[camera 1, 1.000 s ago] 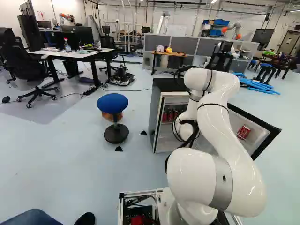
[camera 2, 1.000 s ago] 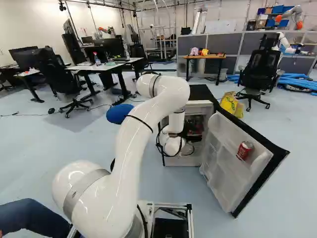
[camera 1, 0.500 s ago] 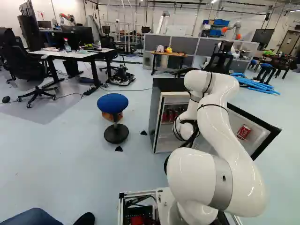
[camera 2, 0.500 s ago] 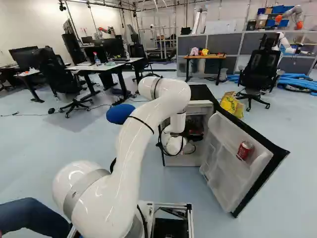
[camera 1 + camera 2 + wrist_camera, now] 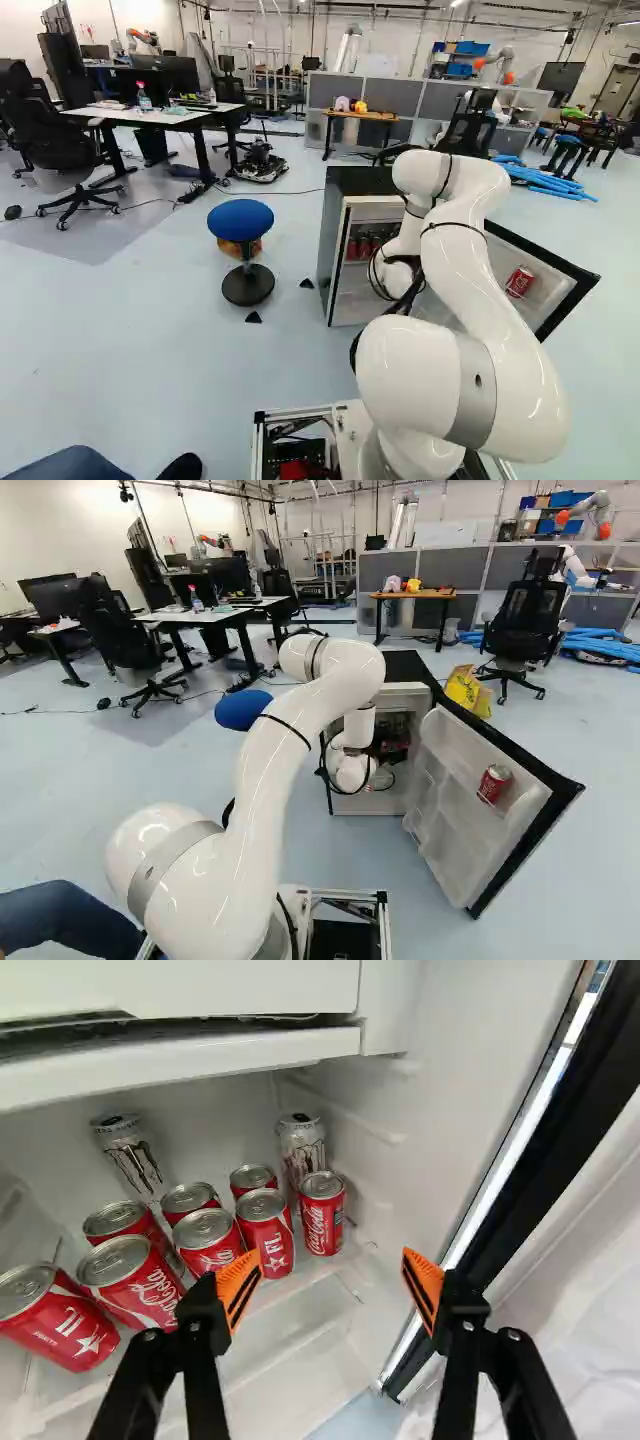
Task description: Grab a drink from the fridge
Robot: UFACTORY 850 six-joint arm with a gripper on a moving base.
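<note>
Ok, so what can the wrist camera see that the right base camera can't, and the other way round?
Only the wrist view: two tall silvery cans and the orange pads of the open gripper.

Only the right base view: a red can in the door, a blue stool seat and a yellow bag.

Both: the fridge and its open door.

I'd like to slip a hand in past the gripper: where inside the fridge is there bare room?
A bare patch lies between the open gripper, the red cans and the fridge's side wall; a hand could probably pass there. It is crowded where the red cans bunch together, with two silver cans behind.
</note>
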